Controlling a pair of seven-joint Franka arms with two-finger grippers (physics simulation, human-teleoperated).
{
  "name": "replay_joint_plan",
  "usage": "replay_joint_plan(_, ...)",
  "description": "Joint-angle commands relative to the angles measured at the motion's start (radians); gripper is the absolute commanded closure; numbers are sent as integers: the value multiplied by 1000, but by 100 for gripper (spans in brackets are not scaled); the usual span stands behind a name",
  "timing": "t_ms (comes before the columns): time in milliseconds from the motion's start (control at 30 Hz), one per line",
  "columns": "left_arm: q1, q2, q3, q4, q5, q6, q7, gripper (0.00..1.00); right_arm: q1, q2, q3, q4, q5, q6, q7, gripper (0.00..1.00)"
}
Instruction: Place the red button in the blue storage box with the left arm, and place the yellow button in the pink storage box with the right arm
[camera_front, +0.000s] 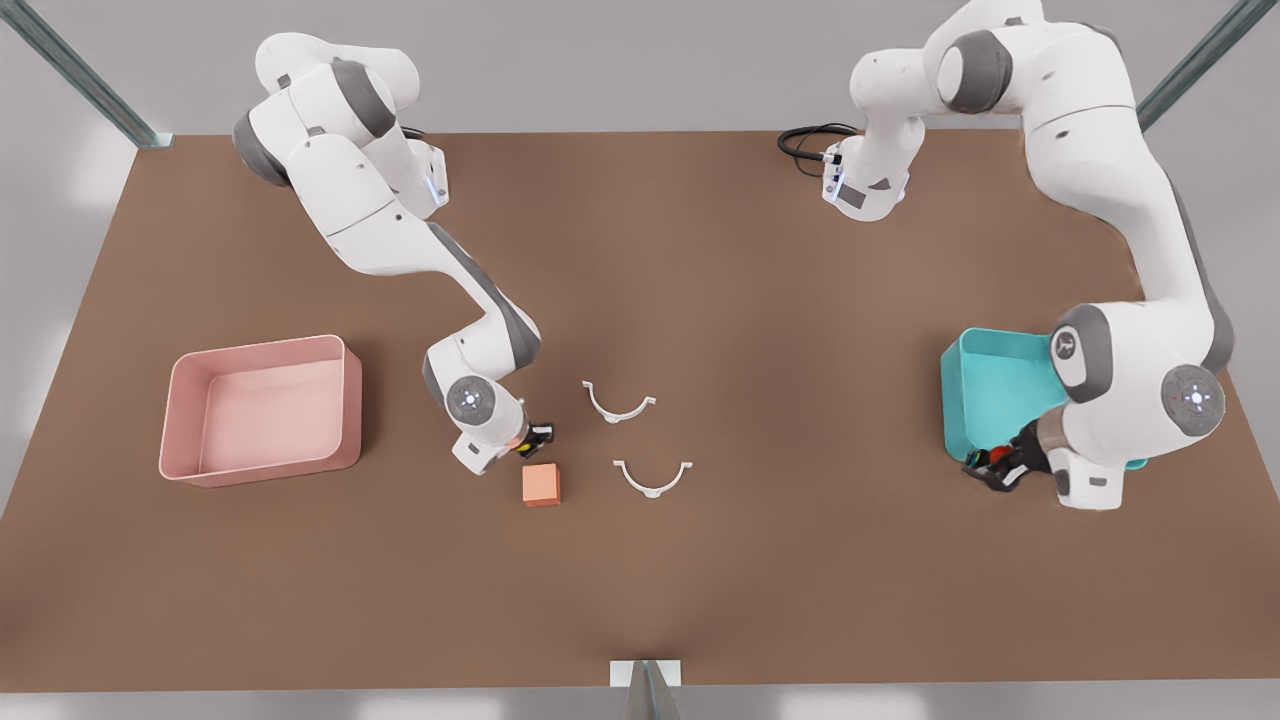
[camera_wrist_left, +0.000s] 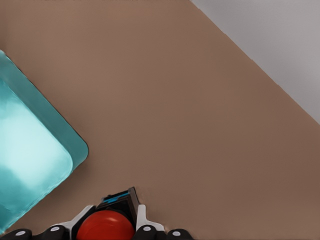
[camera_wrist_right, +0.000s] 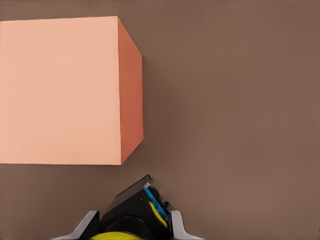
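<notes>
Red is peeking out between the fingers of the left gripper (camera_front: 995, 468): it is holding the red button (camera_wrist_left: 105, 226) tight, just beside the near corner of the blue box (camera_front: 990, 395), on the front view's right. The button is sitting over the brown table (camera_front: 760, 300), not inside the box.

The right gripper (camera_front: 535, 440) is hanging near the middle of the table, on the front view's left. It is pinching the yellow button (camera_wrist_right: 117, 235) between its fingers. Right next to it an orange block (camera_front: 541, 485) is resting on the table. The pink box (camera_front: 260, 410) is sitting well apart from this gripper, nearer the front view's left edge. Two white curved clips (camera_front: 619, 405) are lying beside the block.
</notes>
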Motion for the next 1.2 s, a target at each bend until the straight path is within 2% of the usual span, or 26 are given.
replay_joint_plan(0,56,-21,0,-8,60,-308,805,51,0,-3,0,0,1,9,16,41)
replay_joint_plan(67,104,-81,0,-103,60,-254,894,51,0,-1,0,-1,1,9,16,43)
replay_joint_plan(100,108,-148,0,-234,60,-144,912,51,0,-1,0,-1,1,9,16,47)
replay_joint_plan(133,123,-167,0,-273,60,-121,954,51,0,-6,0,-1,1,8,16,49)
replay_joint_plan(233,123,-218,0,-454,60,66,961,51,-15,-118,0,-41,1,-12,7,49)
replay_joint_plan(333,128,-193,3,-509,60,140,963,51,-72,-179,0,-43,1,-64,-108,49)
replay_joint_plan(367,173,-193,6,-514,60,151,1021,51,-97,-202,0,-39,1,-89,-155,48)
replay_joint_plan(500,225,-141,6,-514,59,169,1096,51,-218,-285,0,-39,3,-219,-358,48)
replay_joint_plan(633,248,-78,6,-511,56,197,1093,49,-365,-294,-3,-30,1,-230,-594,48)
replay_joint_plan(733,251,-49,6,-503,54,215,1095,42,-452,-305,-9,-1,1,-325,-721,48)
replay_joint_plan(833,249,-5,6,-503,54,255,1095,40,-508,-425,0,-124,3,-336,-775,48)
replay_joint_plan(867,249,-5,6,-503,54,255,1095,4,-528,-460,0,-191,3,-310,-777,48)
replay_joint_plan(900,249,-5,6,-503,54,252,1093,0,-554,-465,0,-217,3,-293,-794,48)
replay_joint_plan(967,242,-32,3,-487,54,223,1083,0,-600,-478,0,-257,3,-272,-832,45)
replay_joint_plan(1000,234,-80,0,-444,54,154,1073,0,-641,-475,0,-276,4,-239,-881,45)
replay_joint_plan(1100,88,-118,0,-141,57,-122,750,0,-701,-439,-1,-323,4,-169,-932,45)
replay_joint_plan(1167,56,-184,-14,-52,59,-145,747,0,-719,-385,0,-319,4,-149,-932,41)
